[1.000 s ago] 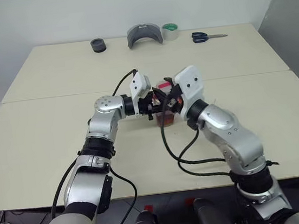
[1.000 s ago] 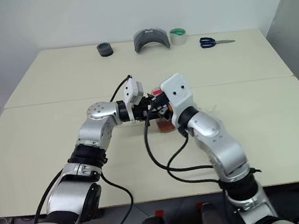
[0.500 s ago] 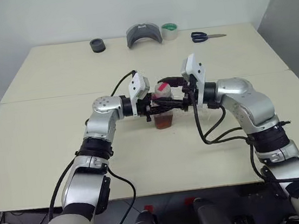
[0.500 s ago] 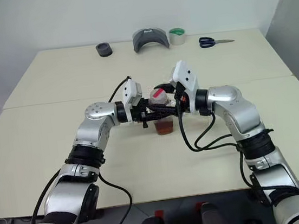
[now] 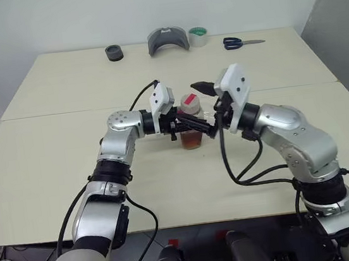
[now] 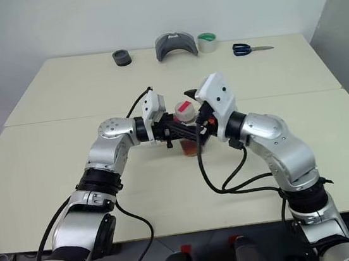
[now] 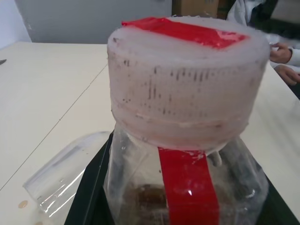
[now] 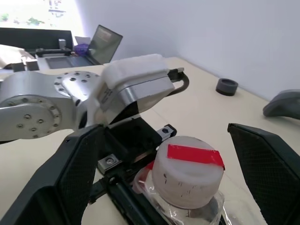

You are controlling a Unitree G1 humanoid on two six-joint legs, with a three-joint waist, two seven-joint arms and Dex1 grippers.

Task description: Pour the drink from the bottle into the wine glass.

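The pale worktop (image 5: 50,152) lay mostly bare, with wide free room toward 3, 6 and 9 o'clock of the bottle (image 5: 191,125), which stood upright near the centre, just toward 6 o'clock of the seam between the two slabs. Along the far edge at 12 o'clock sat a black ring (image 5: 114,52), a grey curved piece (image 5: 168,40), a roll of tape (image 5: 198,36) and scissors (image 5: 240,42), all well apart from the arms. The left arm reached in from 9 o'clock with its forearm about level, and the left hand (image 5: 187,126) was pressed shut on the bottle below the cap (image 7: 187,79); its fingers covered much of the bottle's body, so the drink (image 5: 192,141) showed only as an amber-brown band at the base. The right arm came from 3 o'clock, elbow bent, and the right hand (image 8: 173,168) stood spread wide, one finger on either side of the cap without touching it. A clear glass object (image 7: 61,176) lay just beside the bottle in the left wrist view; its shape was cut off and hard to read, so whether it was the wine glass could not be told. A person's hands (image 7: 281,61) rested at the worktop's far edge in that view.
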